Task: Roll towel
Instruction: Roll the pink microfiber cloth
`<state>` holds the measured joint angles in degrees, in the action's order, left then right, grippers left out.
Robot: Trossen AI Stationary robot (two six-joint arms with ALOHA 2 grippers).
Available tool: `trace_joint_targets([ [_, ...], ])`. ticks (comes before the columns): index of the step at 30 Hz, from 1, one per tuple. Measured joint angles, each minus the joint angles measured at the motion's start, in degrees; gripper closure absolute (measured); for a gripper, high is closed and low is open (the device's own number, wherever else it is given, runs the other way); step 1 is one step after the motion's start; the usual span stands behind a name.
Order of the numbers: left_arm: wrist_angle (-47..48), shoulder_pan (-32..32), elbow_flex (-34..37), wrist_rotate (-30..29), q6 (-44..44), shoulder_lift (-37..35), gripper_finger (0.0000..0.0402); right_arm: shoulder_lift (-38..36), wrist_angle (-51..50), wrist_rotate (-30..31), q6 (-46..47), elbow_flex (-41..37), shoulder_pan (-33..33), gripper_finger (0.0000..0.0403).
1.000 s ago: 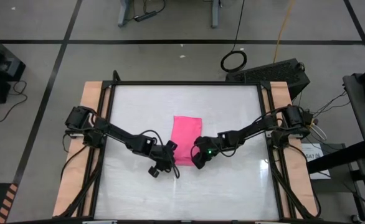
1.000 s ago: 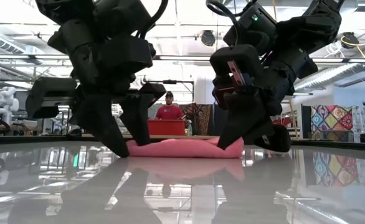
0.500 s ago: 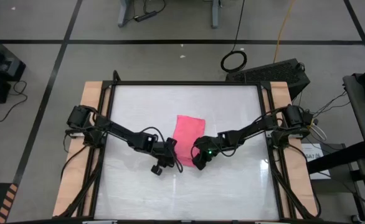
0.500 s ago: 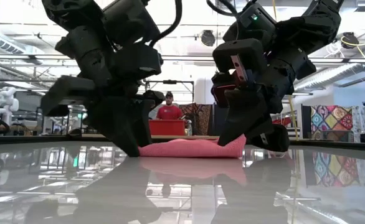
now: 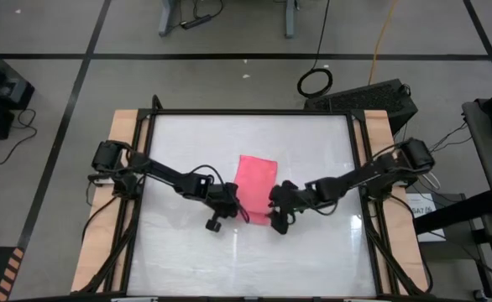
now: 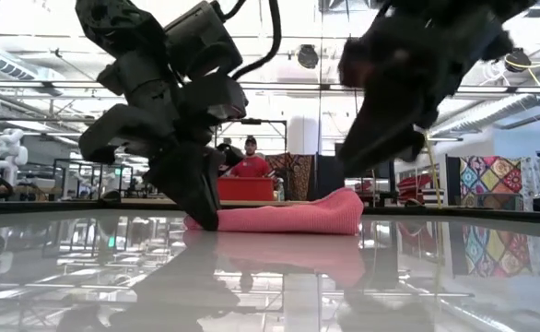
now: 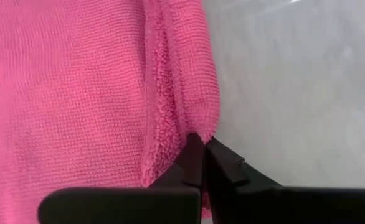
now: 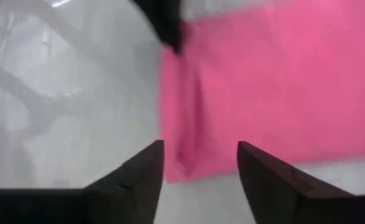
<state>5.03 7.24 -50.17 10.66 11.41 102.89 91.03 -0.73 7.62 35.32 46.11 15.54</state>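
Note:
The pink-red towel (image 5: pixel 257 184) lies flat on the white table, its long sides running far to near. My left gripper (image 5: pixel 238 205) stands at the towel's left long edge near the near corner, shut on the cloth; its fingers reach down to the table (image 6: pixel 205 217). My right gripper (image 5: pixel 273 216) hangs open above the towel's near right corner (image 8: pixel 173 171) and touches nothing. It shows raised and blurred in the low view (image 6: pixel 385 138). My left gripper pinches the left end of the towel's folded-over near edge (image 7: pixel 192 127) between its two shut fingertips, close to the near corner. The fingers slant down from the table's left side. The towel rests on the table, slack, with the edge at the fingers barely raised.
A black frame (image 5: pixel 250 112) and wooden side boards (image 5: pixel 120 151) bound the table. White surface lies free on all sides of the towel. Far behind the table, a person in red (image 6: pixel 250 164) stands by a red box.
My right gripper has opened, let go of the towel's near right part, risen and drawn back toward the table's right edge while rolling. My left gripper has closed in on the left end of the towel's near edge and shut on it. The towel has shifted a little to the right.

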Motion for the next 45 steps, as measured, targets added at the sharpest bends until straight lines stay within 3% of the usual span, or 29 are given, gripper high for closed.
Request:
trace_joint_targets([
  [6,-1.39,-3.47,0.11,8.63,-5.77,0.17,0.0397,-0.35,4.67,10.33,-18.66,0.00,7.43,0.0190],
  [11,-1.53,-6.42,0.13,14.67,-9.19,0.22,0.0397,2.36,6.32,15.50,-26.14,0.00,10.66,0.0195],
  [22,-3.02,-10.47,0.13,23.40,-14.28,0.15,0.0398,9.41,9.55,16.82,-30.54,0.26,10.99,0.0195],
  [26,-3.09,-11.56,0.12,26.38,-16.51,0.13,0.0398,11.04,8.96,19.69,-30.59,0.44,10.77,0.0195],
  [35,-5.38,-13.64,0.07,31.64,-21.21,0.09,0.0398,14.32,10.17,19.39,-28.42,0.44,8.54,0.0199],
  [41,-8.27,-15.24,0.02,33.80,-24.86,0.00,0.0398,15.05,12.13,19.37,-27.92,0.46,7.71,0.0238],
  [45,-6.94,-15.71,0.00,34.34,-25.76,0.00,0.0398,14.41,10.25,27.81,-23.56,0.35,7.75,0.0272],
])
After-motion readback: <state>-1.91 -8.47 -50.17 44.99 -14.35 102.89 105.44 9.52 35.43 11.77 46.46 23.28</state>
